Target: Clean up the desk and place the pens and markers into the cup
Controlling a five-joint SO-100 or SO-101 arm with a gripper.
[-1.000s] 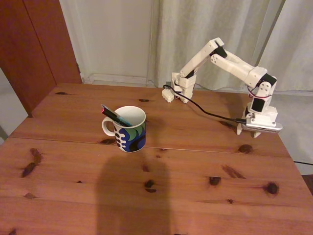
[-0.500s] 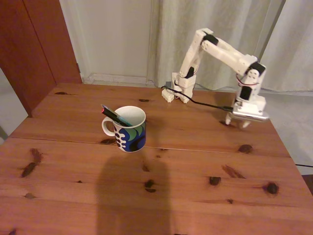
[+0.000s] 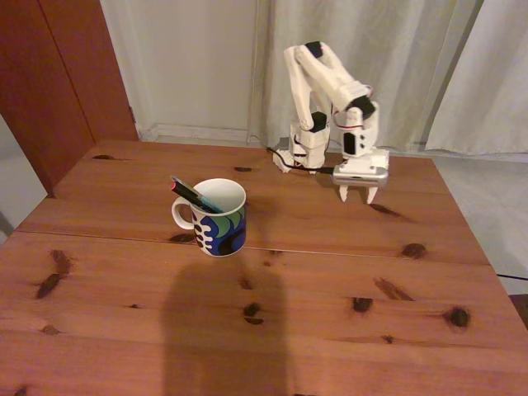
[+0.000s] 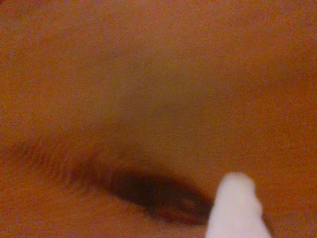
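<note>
The cup (image 3: 219, 223), a white mug patterned in blue, green and black, stands left of centre on the desk (image 3: 313, 272) in the fixed view. A thin black pen with a red-pink end (image 3: 185, 191) leans out over its left rim, and a teal-green pen (image 3: 211, 205) lies beside it inside. The white marker is hidden or out of view. My gripper (image 3: 357, 196) hangs fingers-down just above the back of the desk, well right of the cup, open and holding nothing. In the blurred wrist view one white fingertip (image 4: 237, 208) shows close above the wood.
The arm's base (image 3: 309, 150) is clamped at the desk's far edge, with a black cable (image 3: 323, 170) running to the gripper. Curtains hang behind. A dark knot (image 4: 158, 194) lies under the gripper. The desk's right edge (image 3: 474, 239) is near.
The arm has folded back, and the gripper has swung left from the desk's right edge to a spot in front of the base. The cup and its pens have not moved.
</note>
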